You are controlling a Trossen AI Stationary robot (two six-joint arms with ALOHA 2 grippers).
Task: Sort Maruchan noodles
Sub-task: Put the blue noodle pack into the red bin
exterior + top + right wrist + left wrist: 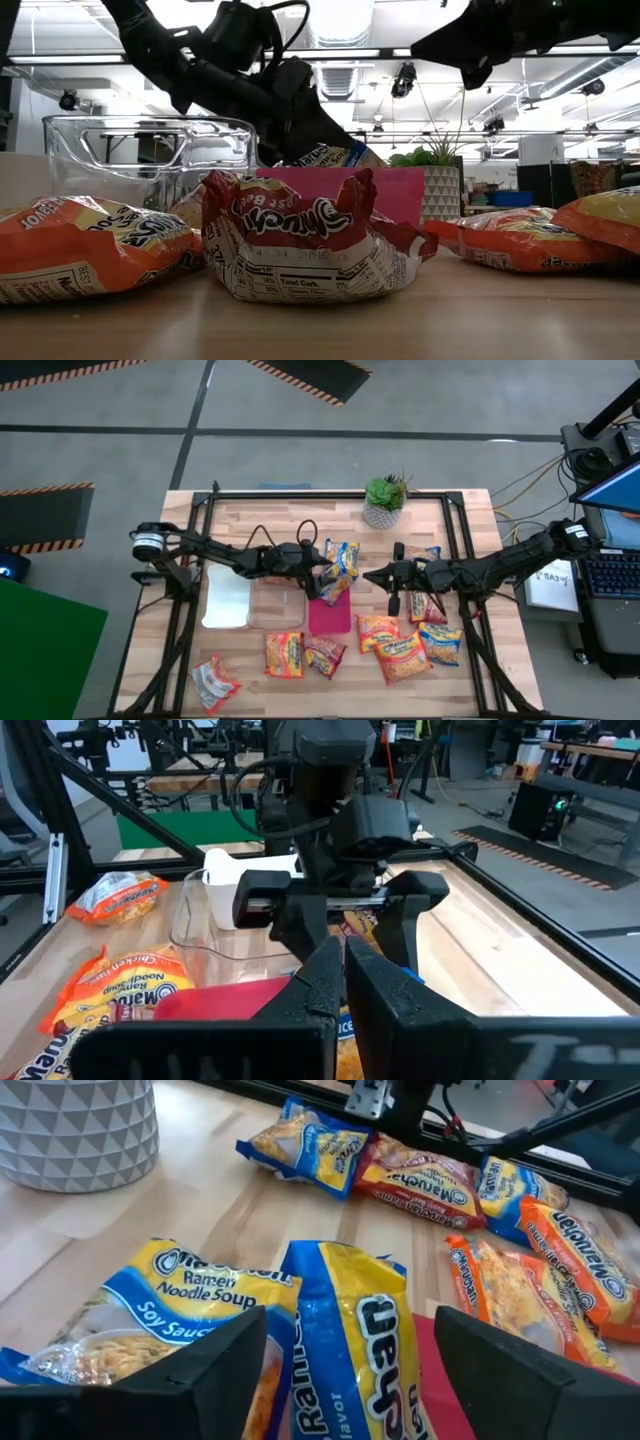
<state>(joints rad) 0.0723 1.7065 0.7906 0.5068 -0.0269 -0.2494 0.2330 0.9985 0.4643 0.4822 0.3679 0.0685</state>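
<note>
Wooden table (470,545); potted plant (384,500) beside packets (340,560).

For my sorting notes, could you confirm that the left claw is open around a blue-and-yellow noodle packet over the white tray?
Not quite: the left claw is open around the blue-and-yellow noodle packet, but over the red tray, not the white tray, which lies two places away beyond the clear tray. The high view shows this.

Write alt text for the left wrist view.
The left gripper stands open around a blue-and-yellow noodle packet over a red tray. Another blue packet lies beside it; more packets lie farther off on the wooden table.
</note>
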